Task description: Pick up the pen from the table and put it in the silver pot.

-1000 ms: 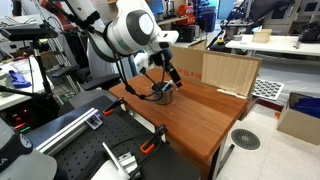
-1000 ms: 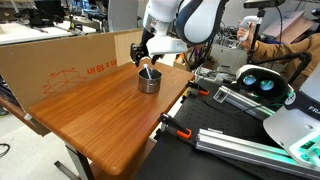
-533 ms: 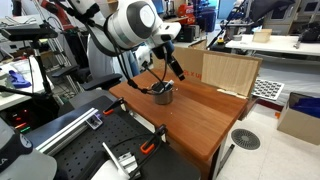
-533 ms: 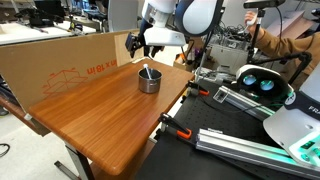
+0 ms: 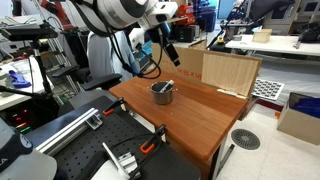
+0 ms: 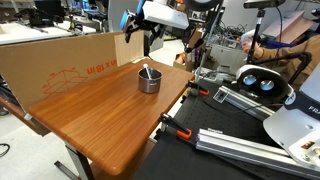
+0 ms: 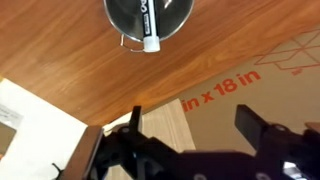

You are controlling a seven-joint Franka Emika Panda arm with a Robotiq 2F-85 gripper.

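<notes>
Hovering hand (image 7: 190, 115) wide open, empty; pen (image 7: 150, 26) inside silver pot (image 7: 116, 12).

The pen (image 7: 150, 25) lies in the silver pot (image 6: 149, 84) on the table (image 6: 100, 115).

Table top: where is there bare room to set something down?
The table is bare wood everywhere past the silver pot, between the cardboard box and the black bench. It is crowded only at the pot's corner, with the pen inside.
</notes>
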